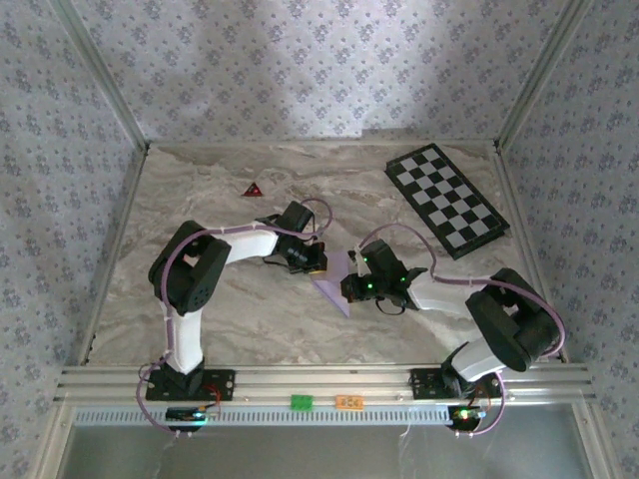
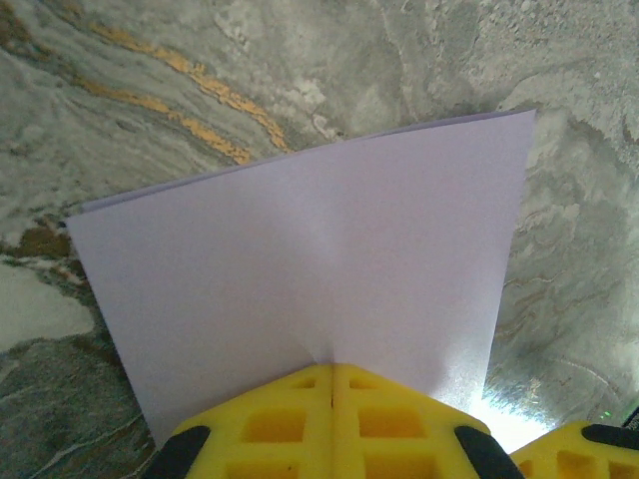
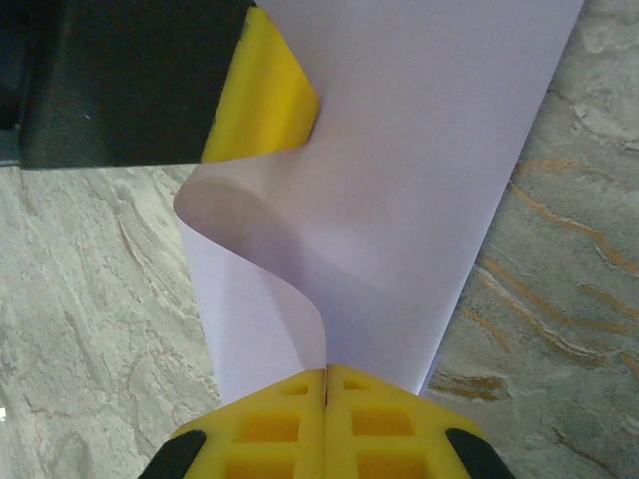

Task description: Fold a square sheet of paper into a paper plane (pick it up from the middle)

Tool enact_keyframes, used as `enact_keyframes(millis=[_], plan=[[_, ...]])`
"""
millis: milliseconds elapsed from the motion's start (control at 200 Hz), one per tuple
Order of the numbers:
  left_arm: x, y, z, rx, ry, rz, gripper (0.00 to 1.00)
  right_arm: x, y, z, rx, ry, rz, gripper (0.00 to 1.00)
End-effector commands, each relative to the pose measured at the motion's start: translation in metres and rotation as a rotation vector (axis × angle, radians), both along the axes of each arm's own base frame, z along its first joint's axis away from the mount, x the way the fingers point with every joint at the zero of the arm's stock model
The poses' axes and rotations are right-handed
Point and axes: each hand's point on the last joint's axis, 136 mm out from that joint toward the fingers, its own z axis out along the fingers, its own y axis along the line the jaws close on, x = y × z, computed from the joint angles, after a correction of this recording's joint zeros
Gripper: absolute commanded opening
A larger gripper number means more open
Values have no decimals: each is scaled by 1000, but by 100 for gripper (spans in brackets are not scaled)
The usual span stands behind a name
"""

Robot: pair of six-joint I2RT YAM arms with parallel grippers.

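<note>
1. No word, number or brand can be read in any of the views.
2. An orange tag (image 1: 349, 402) sits on the metal rail (image 1: 120, 381) at the near edge of the surface (image 1: 280, 329). It has dark marks on it, too small to read.
3. A green tag (image 1: 301, 402) sits just beside it on the same rail, with nothing legible.
4. The small dark red triangle (image 1: 252, 190) on the surface is shaped like a sign. Any marking on it is too small to tell.
5. The square sheet of paper (image 2: 310, 289) shows a plain lilac face.
</note>
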Motion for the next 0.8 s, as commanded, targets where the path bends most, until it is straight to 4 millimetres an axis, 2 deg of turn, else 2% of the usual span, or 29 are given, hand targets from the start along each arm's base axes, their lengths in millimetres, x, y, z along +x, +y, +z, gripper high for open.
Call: enact_keyframes(millis=[0,190,475,795], plan=[[-8,7,-15,45,44,4,4,3,-1,-4,-24,6,3,0],[-8,7,-14,43,43,6,5,3,0,-6,-33,11,10,0],[-8,8,-13,42,40,4,5,3,7,2,5,10,27,0],[-9,8,-13,44,43,1,4,1,5,-7,-20,31,27,0]])
